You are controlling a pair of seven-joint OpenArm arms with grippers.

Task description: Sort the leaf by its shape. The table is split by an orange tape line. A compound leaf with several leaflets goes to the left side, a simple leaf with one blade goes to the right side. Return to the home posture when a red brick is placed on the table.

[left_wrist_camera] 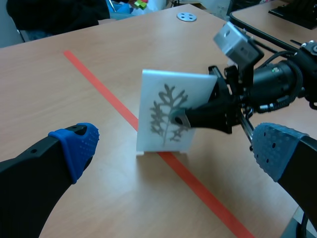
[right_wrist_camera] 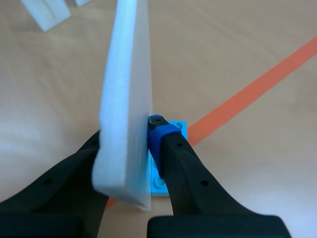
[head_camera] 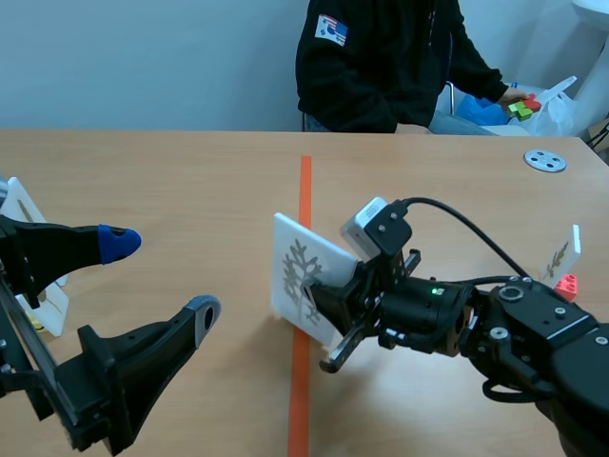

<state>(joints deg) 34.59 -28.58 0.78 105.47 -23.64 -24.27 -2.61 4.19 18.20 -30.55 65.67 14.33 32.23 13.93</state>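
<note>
A white card printed with a grey compound leaf of several leaflets stands tilted over the orange tape line. My right gripper is shut on the card's lower edge, one finger on each face. The right wrist view shows the card edge-on, pressed between my right gripper's fingers, with a blue base plate under it. My left gripper hangs open at the left, well short of the card. In the left wrist view the card faces my left gripper, and the right gripper holds it.
Another white card stands at the far left edge. A leaf card on a red base stands at the right. A grey disc lies at the back right. A person across the table holds coloured bricks.
</note>
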